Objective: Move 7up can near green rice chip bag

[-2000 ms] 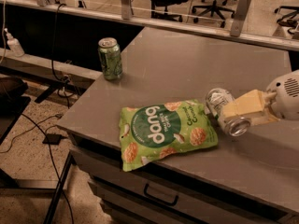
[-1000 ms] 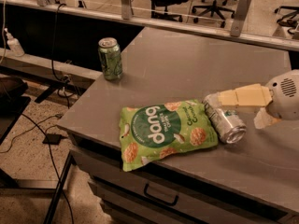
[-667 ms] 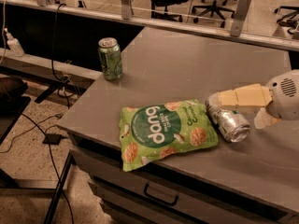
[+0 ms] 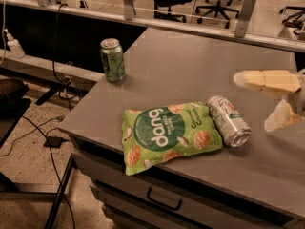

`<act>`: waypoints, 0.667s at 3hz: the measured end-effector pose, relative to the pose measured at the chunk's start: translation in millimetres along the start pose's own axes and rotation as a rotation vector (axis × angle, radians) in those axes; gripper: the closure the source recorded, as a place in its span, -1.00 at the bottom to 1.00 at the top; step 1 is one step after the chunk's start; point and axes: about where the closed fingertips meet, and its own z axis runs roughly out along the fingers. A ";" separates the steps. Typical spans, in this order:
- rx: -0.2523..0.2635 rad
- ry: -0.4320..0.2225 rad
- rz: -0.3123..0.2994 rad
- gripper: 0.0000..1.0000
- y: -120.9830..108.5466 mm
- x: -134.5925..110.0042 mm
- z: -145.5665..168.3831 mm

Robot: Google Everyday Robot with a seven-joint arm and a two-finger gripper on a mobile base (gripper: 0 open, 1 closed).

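The 7up can [image 4: 228,120], silver-white with small green and red marks, lies on its side on the grey table [image 4: 190,66], its shiny end facing the front right. It touches the right edge of the green rice chip bag [image 4: 167,133], which lies flat near the table's front edge. My gripper [image 4: 267,101] is at the right, just right of the can and apart from it. Its cream fingers [image 4: 264,80] are spread open and hold nothing.
A darker all-green can [image 4: 112,59] stands upright at the table's left edge. Drawers with a handle [image 4: 164,200] sit under the table front. Cables and a stand leg lie on the floor at left. Office chairs stand behind a rail at the back.
The gripper let go of the 7up can and drew back to the right. The can now lies on the table beside the bag.
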 end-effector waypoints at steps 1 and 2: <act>0.076 0.053 0.118 -1.00 -1.6 10.2 -18.2; 0.097 0.066 0.151 -1.00 -3.2 13.0 -22.2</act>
